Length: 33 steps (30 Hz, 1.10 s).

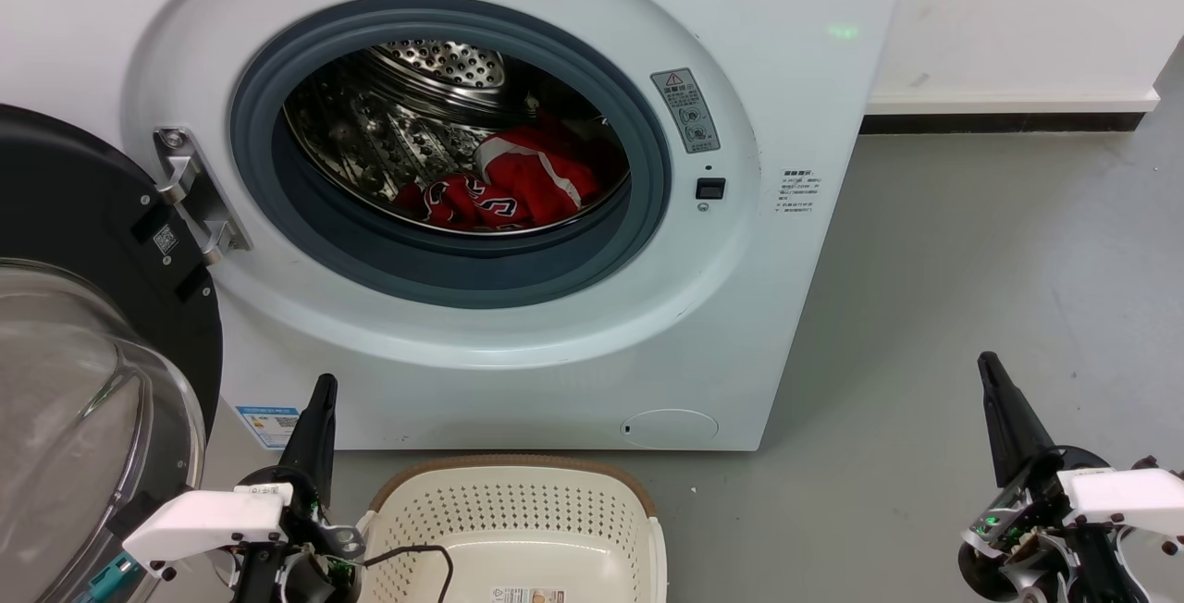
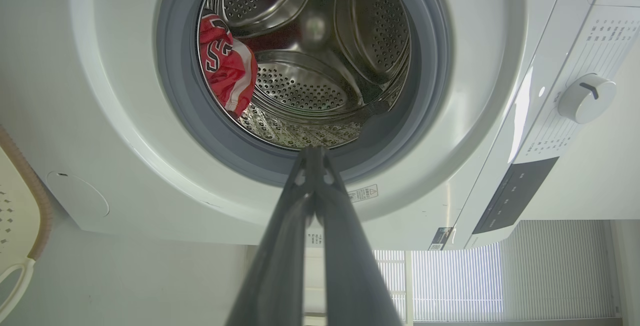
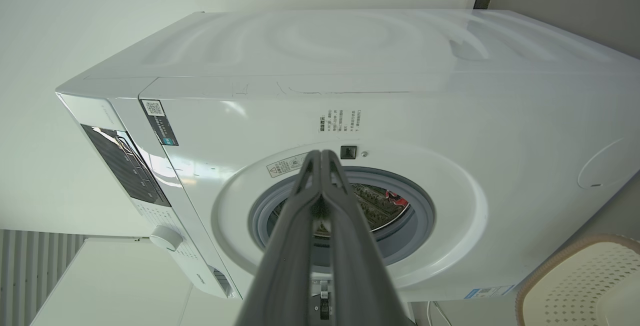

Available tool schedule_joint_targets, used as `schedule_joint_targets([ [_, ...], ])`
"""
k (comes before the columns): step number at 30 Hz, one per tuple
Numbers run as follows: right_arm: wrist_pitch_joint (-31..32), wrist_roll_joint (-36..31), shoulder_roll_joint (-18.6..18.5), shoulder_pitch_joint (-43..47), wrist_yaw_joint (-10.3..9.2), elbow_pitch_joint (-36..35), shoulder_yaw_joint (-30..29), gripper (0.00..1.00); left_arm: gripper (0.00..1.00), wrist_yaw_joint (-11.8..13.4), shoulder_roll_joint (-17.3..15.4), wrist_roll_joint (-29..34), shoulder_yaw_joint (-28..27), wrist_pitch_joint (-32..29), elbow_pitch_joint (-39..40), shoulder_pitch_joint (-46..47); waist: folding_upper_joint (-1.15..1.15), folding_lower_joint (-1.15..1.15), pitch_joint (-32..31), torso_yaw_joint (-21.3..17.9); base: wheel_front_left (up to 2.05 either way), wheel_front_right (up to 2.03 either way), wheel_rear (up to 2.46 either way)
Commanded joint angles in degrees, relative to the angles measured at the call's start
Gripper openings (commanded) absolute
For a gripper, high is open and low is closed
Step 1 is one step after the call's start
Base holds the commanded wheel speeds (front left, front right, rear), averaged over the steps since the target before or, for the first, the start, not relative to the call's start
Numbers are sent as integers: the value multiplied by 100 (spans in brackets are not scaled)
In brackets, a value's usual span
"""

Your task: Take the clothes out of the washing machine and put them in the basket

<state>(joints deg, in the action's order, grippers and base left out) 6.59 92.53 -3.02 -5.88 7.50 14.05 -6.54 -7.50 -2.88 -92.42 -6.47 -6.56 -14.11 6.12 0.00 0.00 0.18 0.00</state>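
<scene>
Floor: grey floor [image 1: 971, 289] running back to a white wall [image 1: 1017, 20], carrying the machine and the basket.
Washing machine: white washing machine [image 1: 786, 76] standing at the wall edge of the floor, door [image 1: 83, 215] hanging wide open on the left hinge, porthole [image 1: 462, 275] gaping.
Clothes: red clothes [image 1: 518, 187] lying heaped low in the drum [image 1: 435, 62], bunching toward its right half just behind the front lip, with the heap stretching across the opening rather than into it.
Basket: cream basket [image 1: 518, 501] sitting on the floor just before the machine's lower front edge, below the porthole, mouth facing up, showing no garment in the part in view.
Left tool: left tool [image 1: 324, 386] hovering low beside the basket's left rim, clenching on nothing, fingers pressing together and pointing up toward the porthole.
Right tool: right tool [image 1: 988, 364] hovering off the machine's right front corner, well apart from the porthole, likewise clenching on nothing.
Key relation: clothes lying up and forward of both tools, right of the left one and left of the right one; left tool probably sitting nearer, its wrist view looking straight into the drum.
Next move, judging: spreading the left tool's fingers, reaching over the lip, closing across the heap's long axis.
Risk: possibly snagging fabric on the grey seal while pulling out.
</scene>
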Motion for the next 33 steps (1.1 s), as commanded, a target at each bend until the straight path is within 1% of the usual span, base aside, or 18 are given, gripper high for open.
schedule_joint_targets([
  [1, 5, -27, 21, -78, -2, 7, 1, 0, 0, -14, 1, 0, -17, -10, 3, 38, 0, 0, 0, 0, 0, 0, 0],
  [27, 4, -26, 21, -79, -2, 7, 1, 0, 0, -14, 1, 0, -17, -11, 3, 38, 0, 0, 0, 0, 0, 0, 0],
  [28, -1, 0, 0, 1, 0, 4, 0, 100, 100, 0, 1, 0, 0, 1, -5, -1, 0, 0, 0, 0, 0, 0, 0],
  [31, -4, 1, 3, 106, 0, 142, 7, 100, 100, 1, 12, 1, 27, 6, -145, -114, 0, 0, 0, 0, 0, 0, 0],
  [33, -66, -29, 4, 123, 0, 124, 22, 100, 100, 1, 12, 38, 40, 68, -85, -131, 0, 0, 1, 2, 0, 0, 0],
])
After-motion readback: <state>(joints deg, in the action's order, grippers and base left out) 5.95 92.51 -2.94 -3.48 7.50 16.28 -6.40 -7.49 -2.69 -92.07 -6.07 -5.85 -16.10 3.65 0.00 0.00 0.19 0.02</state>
